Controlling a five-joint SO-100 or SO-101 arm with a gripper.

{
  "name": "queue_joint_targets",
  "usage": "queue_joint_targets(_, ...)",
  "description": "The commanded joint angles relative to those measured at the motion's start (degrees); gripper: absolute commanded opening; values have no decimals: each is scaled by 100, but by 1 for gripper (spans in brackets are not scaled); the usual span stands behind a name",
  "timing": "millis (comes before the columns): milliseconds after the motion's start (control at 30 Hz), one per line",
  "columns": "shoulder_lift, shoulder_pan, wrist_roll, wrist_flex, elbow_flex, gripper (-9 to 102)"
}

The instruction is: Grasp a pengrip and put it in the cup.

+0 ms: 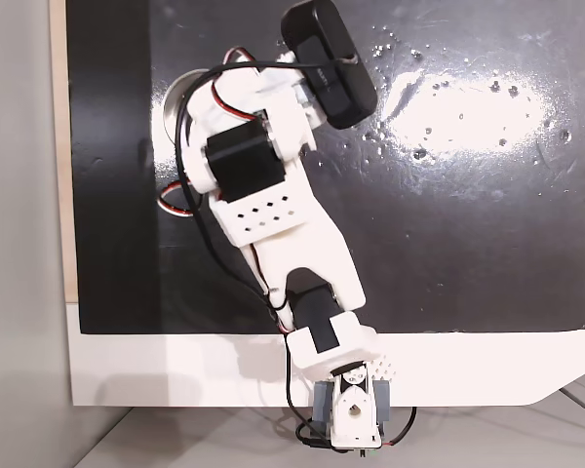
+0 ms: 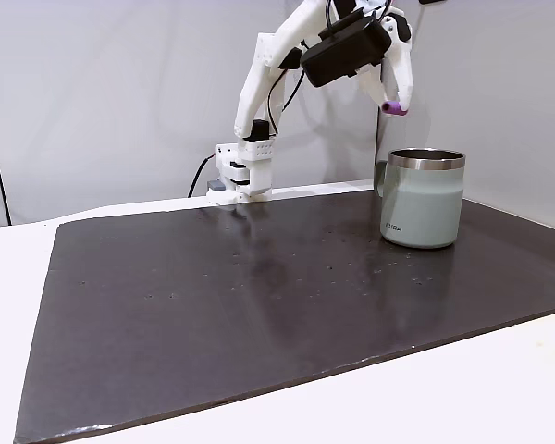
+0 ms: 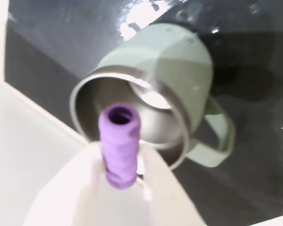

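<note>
Pengrip (image 3: 119, 145) is pinched in the white tool (image 3: 120, 181), held above the cup (image 3: 179, 61) mouth

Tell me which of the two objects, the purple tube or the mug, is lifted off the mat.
The purple pengrip, pinched in the gripper above the cup; the cup stands on the dark mat.

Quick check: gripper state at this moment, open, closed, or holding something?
Gripper: closed on the purple pengrip, held in the air above the open mouth of the cup.
</note>
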Motion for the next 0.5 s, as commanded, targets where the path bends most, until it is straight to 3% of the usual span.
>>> queue_joint_targets(0, -237, -158, 325, 18, -844, 0)
queue_joint_targets(467, -1134, -853, 729, 53, -1283, 0)
